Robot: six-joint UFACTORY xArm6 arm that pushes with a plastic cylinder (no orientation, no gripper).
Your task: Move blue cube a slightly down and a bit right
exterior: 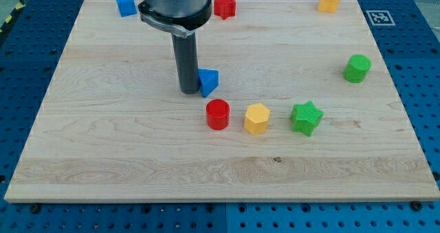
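A blue cube (126,3) sits near the board's top edge, left of centre. My tip (189,90) rests on the board near the middle, well below and to the right of that cube. It touches the left side of a small blue triangular block (209,81). The rod rises from the tip to the arm's grey collar (174,6) at the view's top.
A red cylinder (218,114), a yellow hexagonal block (256,118) and a green star (306,117) lie in a row below the tip. A red star (224,5) and a yellow block (329,1) sit at the top; a green cylinder (357,68) is at the right.
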